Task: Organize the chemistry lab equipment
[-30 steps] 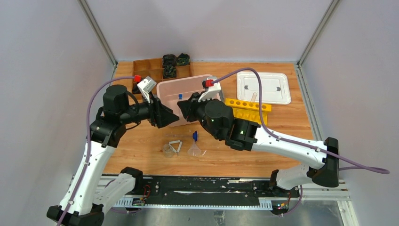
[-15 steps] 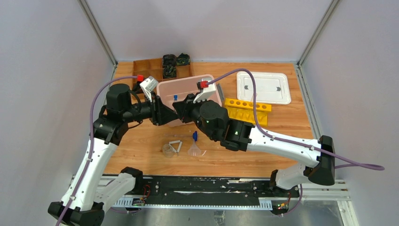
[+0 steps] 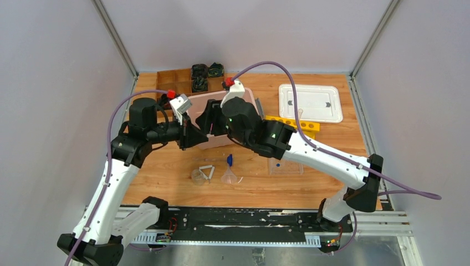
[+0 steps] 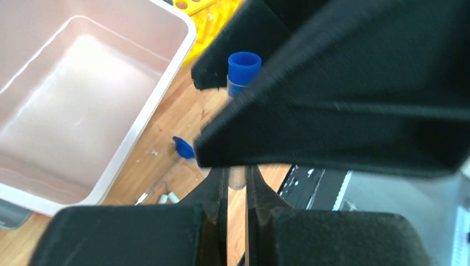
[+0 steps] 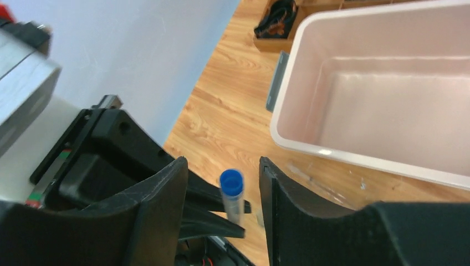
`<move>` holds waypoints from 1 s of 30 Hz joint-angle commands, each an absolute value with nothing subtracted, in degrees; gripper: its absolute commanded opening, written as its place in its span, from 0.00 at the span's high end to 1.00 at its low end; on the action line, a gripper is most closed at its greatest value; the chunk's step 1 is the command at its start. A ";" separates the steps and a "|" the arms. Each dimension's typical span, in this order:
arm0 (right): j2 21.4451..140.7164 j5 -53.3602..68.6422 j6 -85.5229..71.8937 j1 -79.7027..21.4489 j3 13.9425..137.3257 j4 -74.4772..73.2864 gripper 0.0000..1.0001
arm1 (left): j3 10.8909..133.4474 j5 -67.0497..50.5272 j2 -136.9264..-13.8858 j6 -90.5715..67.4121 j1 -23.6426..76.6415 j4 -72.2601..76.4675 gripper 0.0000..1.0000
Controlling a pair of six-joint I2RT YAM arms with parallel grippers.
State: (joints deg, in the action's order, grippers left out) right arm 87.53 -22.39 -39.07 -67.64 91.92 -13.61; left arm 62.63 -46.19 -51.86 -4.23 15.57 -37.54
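Note:
A clear tube with a blue cap (image 4: 244,64) stands upright in the air beside the pink bin. My left gripper (image 4: 237,173) is shut on its lower end. My right gripper (image 5: 223,163) is open, its fingers apart on either side of the blue-capped tube (image 5: 231,191) without touching it. From above, the left gripper (image 3: 195,137) and right gripper (image 3: 207,124) meet over the bin's near left corner. On the table in front lie a small beaker (image 3: 197,177), a white wire triangle (image 3: 207,170), a funnel (image 3: 230,178) and a blue-tipped rod (image 3: 229,160).
The pink bin (image 3: 247,98) sits mid-table with its white lid (image 3: 310,103) at the back right. A yellow holed rack (image 3: 289,120) lies right of the bin, and a clear tray (image 3: 285,167) lies nearer. A brown compartment box (image 3: 176,78) stands at the back left.
My left gripper has shut on the tube's lower end. My right gripper has opened and let the tube go. My right arm has turned a little, uncovering the clear tray.

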 commanded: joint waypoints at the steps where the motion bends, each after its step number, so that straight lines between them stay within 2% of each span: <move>1: 88.36 -10.56 -42.48 -64.24 96.42 -26.36 0.46 | 64.56 -48.51 -50.89 8.44 15.82 -42.83 1.00; 7: 88.21 -3.11 -42.05 -63.20 97.50 -28.79 0.47 | 63.53 -49.15 -48.35 14.49 15.83 -43.98 1.00; 19: 91.35 0.96 -40.25 -60.88 102.77 -32.75 0.52 | 63.64 -49.33 -48.23 18.69 15.89 -48.25 1.00; 22: 92.20 2.11 -40.25 -60.64 103.49 -33.73 0.54 | 63.73 -49.26 -48.15 18.75 15.82 -48.25 1.00; 30: 92.79 4.36 -40.89 -60.40 103.89 -33.84 0.69 | 63.72 -47.97 -47.95 18.71 15.87 -48.26 1.00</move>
